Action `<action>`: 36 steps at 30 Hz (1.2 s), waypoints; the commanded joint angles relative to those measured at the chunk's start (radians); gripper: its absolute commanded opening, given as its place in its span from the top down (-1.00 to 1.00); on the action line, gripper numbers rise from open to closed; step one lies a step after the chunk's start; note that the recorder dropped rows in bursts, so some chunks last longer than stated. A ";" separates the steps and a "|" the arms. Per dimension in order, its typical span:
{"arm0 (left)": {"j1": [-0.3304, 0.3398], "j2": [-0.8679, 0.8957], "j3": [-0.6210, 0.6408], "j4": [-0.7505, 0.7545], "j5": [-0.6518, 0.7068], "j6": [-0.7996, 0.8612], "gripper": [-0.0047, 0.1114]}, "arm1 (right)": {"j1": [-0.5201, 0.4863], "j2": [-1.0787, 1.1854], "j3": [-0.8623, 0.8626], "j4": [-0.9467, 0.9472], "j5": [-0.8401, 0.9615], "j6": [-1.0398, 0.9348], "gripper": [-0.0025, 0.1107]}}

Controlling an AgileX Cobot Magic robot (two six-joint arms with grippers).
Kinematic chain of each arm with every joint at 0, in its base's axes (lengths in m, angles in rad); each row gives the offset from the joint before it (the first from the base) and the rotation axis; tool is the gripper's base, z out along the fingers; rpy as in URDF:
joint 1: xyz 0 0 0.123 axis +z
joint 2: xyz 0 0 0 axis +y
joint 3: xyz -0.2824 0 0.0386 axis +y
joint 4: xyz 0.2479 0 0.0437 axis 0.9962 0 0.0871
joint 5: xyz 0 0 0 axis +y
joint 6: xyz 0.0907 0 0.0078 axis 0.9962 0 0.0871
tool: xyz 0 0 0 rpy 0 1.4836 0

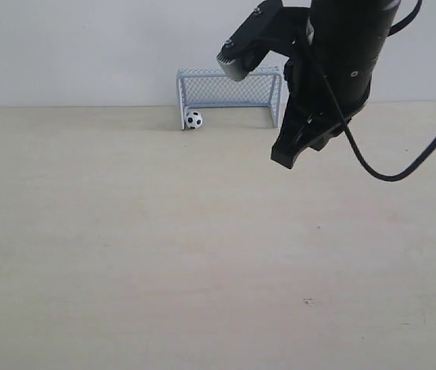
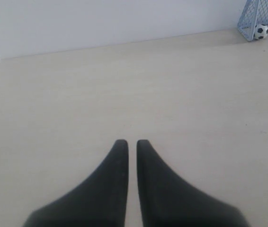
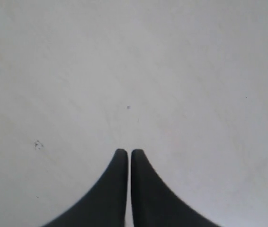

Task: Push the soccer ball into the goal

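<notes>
At the far side, by the left post of the goal point(image 1: 210, 91), find the soccer ball point(image 1: 193, 119). Note right gripper point(image 1: 284, 158) raised to its right, pinched closed; left gripper point(image 2: 129, 142) closed too, empty. Could knock it wide left off the post if struck off-centre.

The goal point(image 1: 229, 72) stands at the far edge of the table point(image 1: 125, 247), and the soccer ball point(image 1: 193, 119) lies just beside its left post.
</notes>
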 commanded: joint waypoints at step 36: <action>-0.008 0.005 -0.004 0.000 -0.003 -0.009 0.81 | -0.275 -0.349 0.232 -0.023 -0.112 0.156 0.96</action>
